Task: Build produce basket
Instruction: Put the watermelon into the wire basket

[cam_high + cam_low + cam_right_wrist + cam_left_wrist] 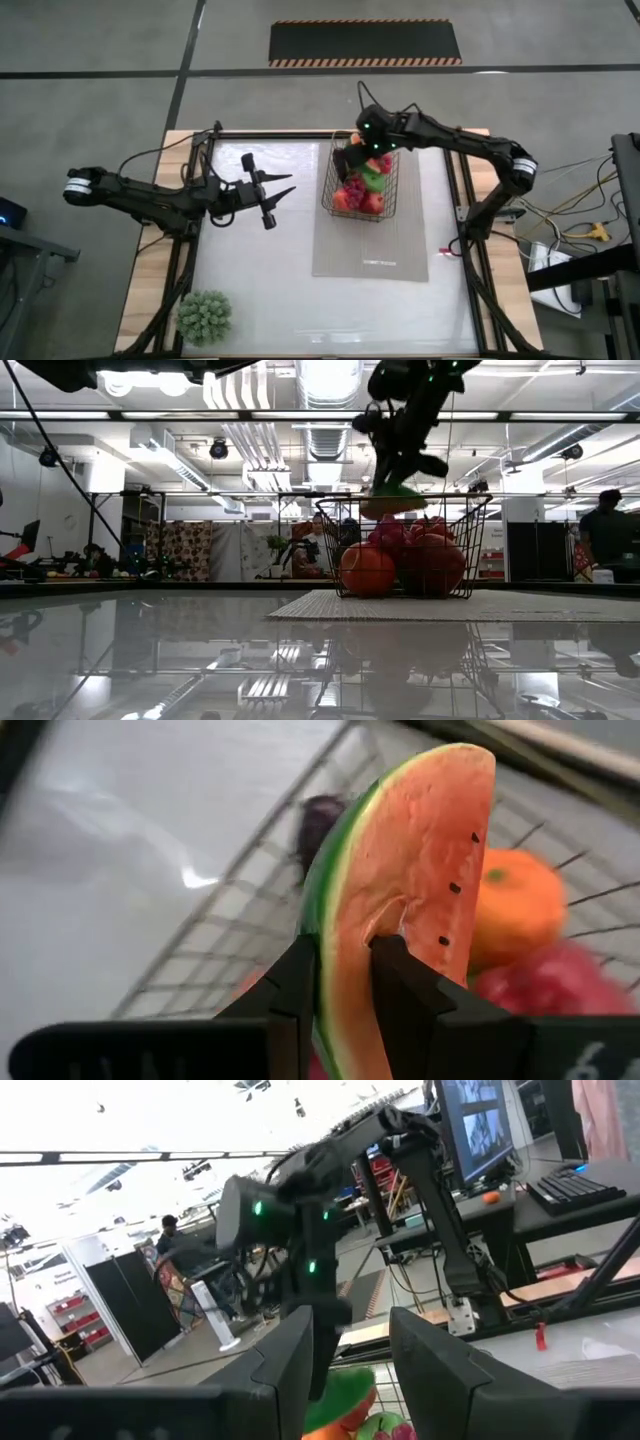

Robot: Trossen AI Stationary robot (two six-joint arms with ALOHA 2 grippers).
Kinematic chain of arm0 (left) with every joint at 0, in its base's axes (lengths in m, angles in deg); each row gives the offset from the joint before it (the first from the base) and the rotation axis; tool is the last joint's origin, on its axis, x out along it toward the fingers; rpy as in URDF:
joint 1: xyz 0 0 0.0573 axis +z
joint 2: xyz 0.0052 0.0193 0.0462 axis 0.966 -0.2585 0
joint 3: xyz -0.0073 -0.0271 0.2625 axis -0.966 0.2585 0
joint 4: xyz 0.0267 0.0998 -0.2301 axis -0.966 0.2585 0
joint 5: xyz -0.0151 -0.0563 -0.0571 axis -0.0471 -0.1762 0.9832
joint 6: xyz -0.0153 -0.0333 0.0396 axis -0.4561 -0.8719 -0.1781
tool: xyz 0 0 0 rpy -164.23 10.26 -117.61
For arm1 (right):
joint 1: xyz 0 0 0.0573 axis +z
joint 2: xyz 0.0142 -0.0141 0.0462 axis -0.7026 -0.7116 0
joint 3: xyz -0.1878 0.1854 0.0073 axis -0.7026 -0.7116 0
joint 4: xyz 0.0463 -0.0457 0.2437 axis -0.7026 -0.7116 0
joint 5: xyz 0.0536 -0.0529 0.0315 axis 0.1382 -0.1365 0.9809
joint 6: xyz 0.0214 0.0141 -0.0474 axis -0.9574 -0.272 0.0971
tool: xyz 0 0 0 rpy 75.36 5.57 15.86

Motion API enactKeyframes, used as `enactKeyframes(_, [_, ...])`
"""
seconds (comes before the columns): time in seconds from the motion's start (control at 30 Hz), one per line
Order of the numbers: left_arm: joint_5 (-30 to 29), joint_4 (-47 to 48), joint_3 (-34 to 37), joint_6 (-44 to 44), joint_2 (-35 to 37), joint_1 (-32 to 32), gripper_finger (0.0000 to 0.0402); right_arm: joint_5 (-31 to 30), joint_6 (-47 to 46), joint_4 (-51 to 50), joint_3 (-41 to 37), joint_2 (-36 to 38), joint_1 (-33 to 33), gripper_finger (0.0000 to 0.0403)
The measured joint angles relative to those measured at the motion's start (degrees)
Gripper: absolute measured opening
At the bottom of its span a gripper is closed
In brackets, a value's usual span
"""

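Note:
The black wire basket (335, 195) stands on the grey mat (370, 250) and holds several toy fruits: red ones (360, 200), a green one (372, 180) and an orange (515, 905). My right gripper (362, 158) is over the basket's far end, shut on a watermelon slice (400, 900). In the low view the slice (395, 500) hangs just above the fruit pile. My left gripper (285, 185) is open and empty over the table, left of the basket. My right gripper pinches the watermelon slice between its two fingers, one on the green rind side (325, 935) and one on the red flesh face (385, 925). The fingers point down from above. The slice is lifted clear, over the fruits in the basket.
A green spiky ball (204, 316) lies at the table's near left corner. The basket's wire walls (345, 540) flare up around the fruits. Bare table (260, 280) lies left of and in front of the mat. People show in the room behind.

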Motion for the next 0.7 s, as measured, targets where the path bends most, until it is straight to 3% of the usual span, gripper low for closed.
enactKeyframes(0.13, [0.00,0.02,0.00,0.06,-0.07,0.00,0.0118,-3.34,3.52,-0.14,-0.04,-3.10,-1.28,0.0069])
enactKeyframes(0.33, [0.00,0.00,0.00,0.06,-0.15,0.00,0.0118,-3.42,6.67,0.20,-0.04,-6.63,-1.51,0.0082])
enactKeyframes(0.7, [0.00,0.00,0.04,0.08,-0.24,0.02,0.0118,-4.88,9.00,0.01,-0.06,-7.07,-1.53,0.0191])
